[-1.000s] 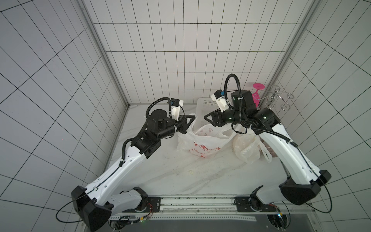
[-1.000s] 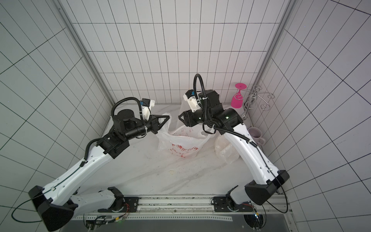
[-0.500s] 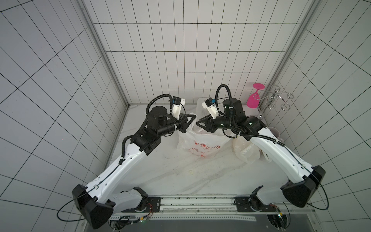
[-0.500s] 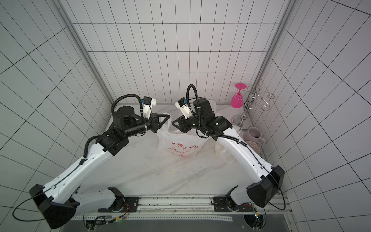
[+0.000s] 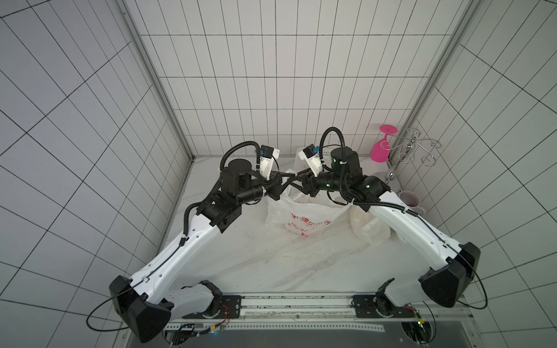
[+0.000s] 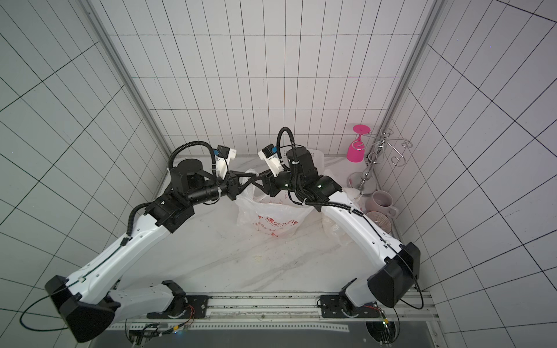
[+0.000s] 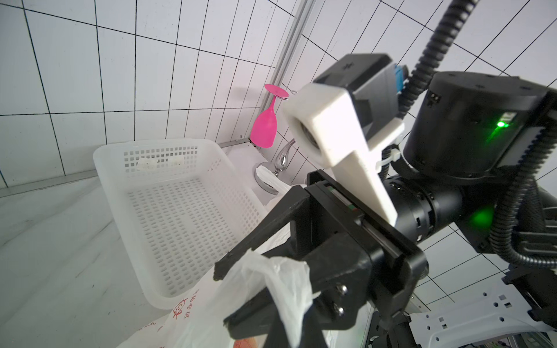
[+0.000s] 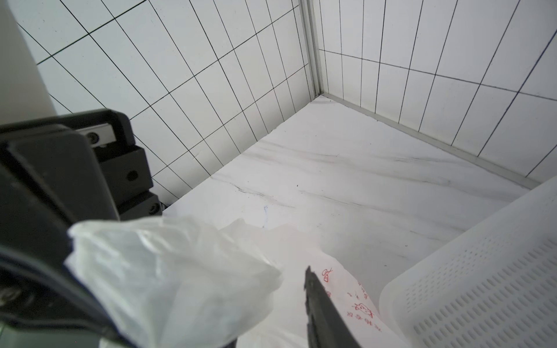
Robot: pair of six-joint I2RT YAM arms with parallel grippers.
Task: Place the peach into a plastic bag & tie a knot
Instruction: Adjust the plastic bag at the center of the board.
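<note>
At centre of both top views, your hands meet over the plastic bag (image 5: 304, 217); left hand (image 5: 291, 180) pinched tight on its bunched handle (image 7: 280, 271); right hand (image 7: 223, 296) jaws apart around that film, gripping nothing; peach (image 7: 244, 343) apparently bagged; knot untied.

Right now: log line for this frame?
left gripper: shut on plastic bag handle | right gripper: open, jaws straddling that handle | peach: in bag | knot: not tied

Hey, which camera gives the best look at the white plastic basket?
The left wrist view: the white basket shows almost whole, perforated floor and walls included. The right wrist view catches only one corner. In both top views the right arm hides all but a bit of its rim.
</note>
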